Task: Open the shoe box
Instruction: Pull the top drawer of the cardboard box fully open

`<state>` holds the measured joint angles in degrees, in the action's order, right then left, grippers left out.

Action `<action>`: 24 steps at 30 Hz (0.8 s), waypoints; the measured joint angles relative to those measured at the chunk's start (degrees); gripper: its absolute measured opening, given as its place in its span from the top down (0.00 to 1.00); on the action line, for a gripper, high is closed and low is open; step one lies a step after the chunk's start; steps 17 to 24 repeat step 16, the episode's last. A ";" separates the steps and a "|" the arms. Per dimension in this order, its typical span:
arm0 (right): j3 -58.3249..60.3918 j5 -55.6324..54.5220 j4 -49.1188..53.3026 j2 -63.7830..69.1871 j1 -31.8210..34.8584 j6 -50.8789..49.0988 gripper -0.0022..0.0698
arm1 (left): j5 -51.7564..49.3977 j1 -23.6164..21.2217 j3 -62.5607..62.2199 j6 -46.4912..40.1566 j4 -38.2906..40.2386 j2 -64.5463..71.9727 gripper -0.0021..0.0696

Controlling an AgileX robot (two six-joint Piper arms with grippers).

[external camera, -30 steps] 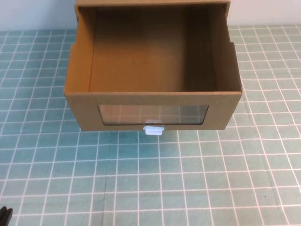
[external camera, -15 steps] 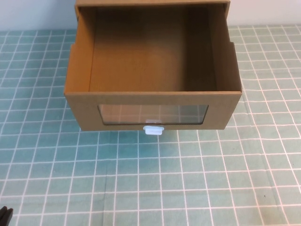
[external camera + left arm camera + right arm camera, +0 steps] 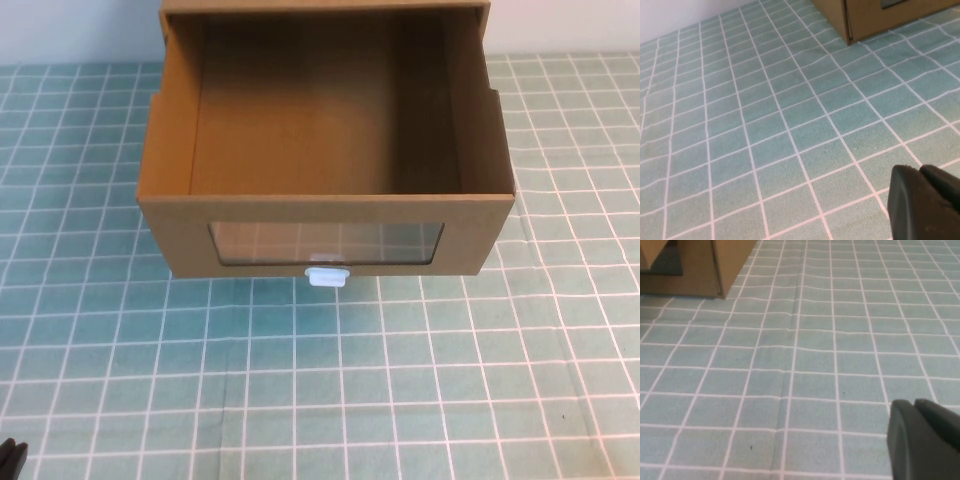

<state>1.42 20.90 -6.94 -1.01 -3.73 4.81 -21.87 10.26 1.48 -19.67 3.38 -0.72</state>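
Observation:
The brown cardboard shoe box [image 3: 325, 235] stands at the far middle of the table, its drawer pulled out toward me and empty inside. The drawer front has a clear window [image 3: 326, 243] and a small white handle [image 3: 327, 274]. A corner of the box shows in the left wrist view [image 3: 875, 17] and in the right wrist view [image 3: 700, 265]. My left gripper [image 3: 920, 172] hovers low over the mat near the table's front left, shut on nothing. My right gripper [image 3: 915, 405] sits over the mat at the front right, out of the high view, shut and empty.
A teal mat with a white grid [image 3: 330, 380] covers the table. A white wall [image 3: 70, 30] rises behind the box. A dark bit of the left arm [image 3: 10, 458] shows at the bottom left corner of the high view.

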 joint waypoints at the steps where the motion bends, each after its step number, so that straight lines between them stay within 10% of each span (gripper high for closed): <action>1: 0.00 0.00 0.00 0.00 0.08 -0.51 0.99 | 0.00 0.00 0.00 0.00 0.00 0.00 0.98; 24: 0.00 -0.21 5.65 0.00 0.08 -1.89 0.99 | 0.00 0.00 0.00 0.00 0.00 0.00 0.98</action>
